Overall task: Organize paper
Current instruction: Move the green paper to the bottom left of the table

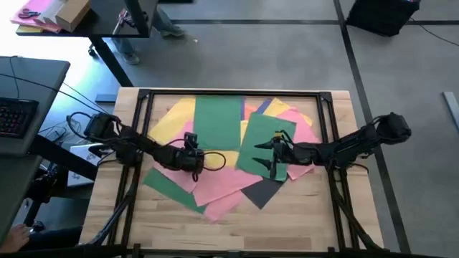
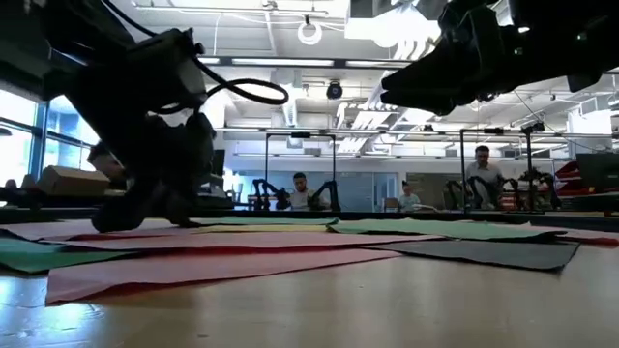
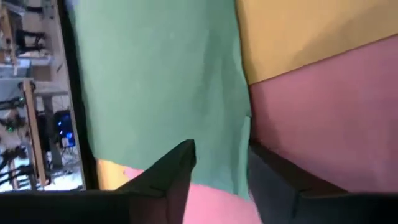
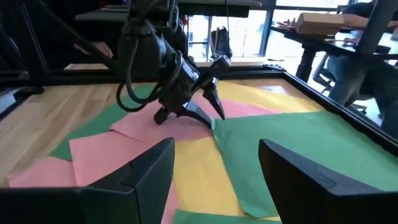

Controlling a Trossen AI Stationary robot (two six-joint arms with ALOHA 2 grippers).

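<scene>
Several sheets of coloured paper lie overlapping on the table's middle: an upright green sheet (image 1: 219,122), a tilted green one (image 1: 262,143), pink (image 1: 222,188), yellow (image 1: 171,123) and dark grey (image 1: 262,192). My left gripper (image 1: 189,137) is open and low at the papers. Its fingers stand on either side of the upright green sheet's near short edge. It also shows in the right wrist view (image 4: 208,115). My right gripper (image 1: 271,155) is open and hovers well above the tilted green sheet (image 4: 311,149), pointing toward the table's left. My left gripper slants down from the left side, one fingertip (image 3: 180,165) over the green sheet and the other fingertip (image 3: 267,171) over the pink sheet beside it. The sheets lie flat, except for the upright green sheet's near left corner, which is bent up. I cannot tell whether the fingertips touch the paper.
A black metal frame (image 1: 143,100) runs round the table's edges. Bare wood (image 1: 237,233) shows along the near edge. A desk with a keyboard (image 1: 14,115) stands to the left. People sit at tables (image 2: 484,174) far behind.
</scene>
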